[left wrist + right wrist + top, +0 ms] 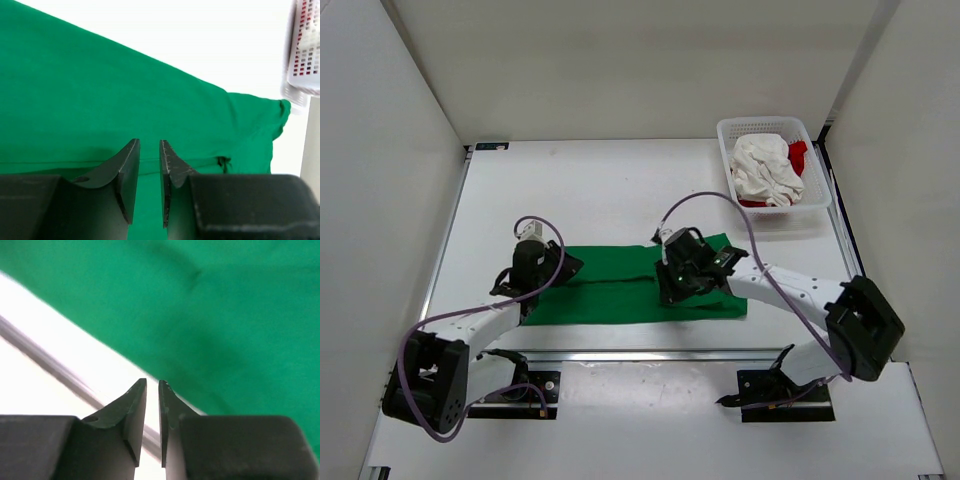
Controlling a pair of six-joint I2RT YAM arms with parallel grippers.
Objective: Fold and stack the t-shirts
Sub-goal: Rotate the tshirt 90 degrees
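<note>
The green t-shirt point(620, 285) lies flat on the table as a long folded strip. My left gripper point(565, 266) hovers over its left end with its jaws almost together and nothing between them; in the left wrist view point(149, 142) only green cloth point(125, 90) shows beneath. My right gripper point(668, 290) is over the strip's near edge right of the middle, jaws almost together and empty; in the right wrist view point(152, 381) it hangs above the cloth's edge point(225, 315). The white t-shirt point(765, 165) and the red t-shirt point(798, 155) lie crumpled in the basket.
The white mesh basket point(760, 122) stands at the back right of the table and also shows in the left wrist view point(305, 55). A metal rail point(640, 354) runs along the table's near edge. White walls enclose the left, back and right.
</note>
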